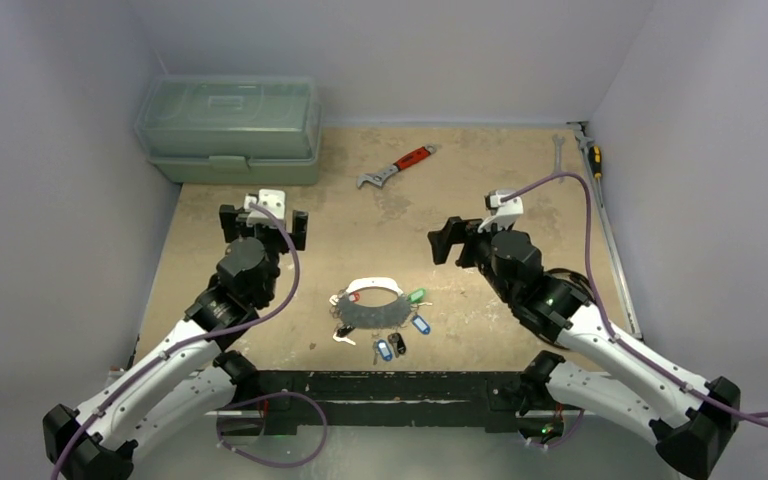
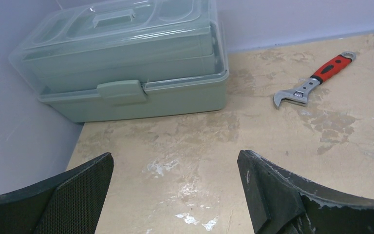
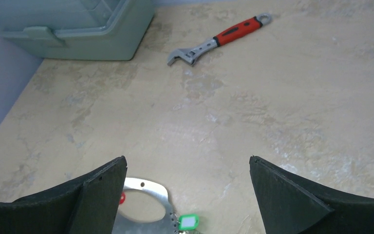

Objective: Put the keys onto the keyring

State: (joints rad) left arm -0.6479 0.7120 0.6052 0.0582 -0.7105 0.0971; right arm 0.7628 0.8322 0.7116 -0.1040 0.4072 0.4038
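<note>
The table (image 1: 360,225) is showing a worn, blotchy beige top. A pale green toolbox (image 1: 228,130) is sitting closed in the far left corner, close against the walls. A red-handled wrench (image 1: 397,167) is lying at a slant to the right of the box, well apart from it. A silver spanner (image 1: 559,150) and a screwdriver (image 1: 594,158) are lying near the far right corner, along that edge. Towards the near side, around the middle, the keyring (image 1: 373,284) is lying flat, and the keys (image 1: 420,324) are fanning out around it, their tags showing red, green, blue and black.
</note>
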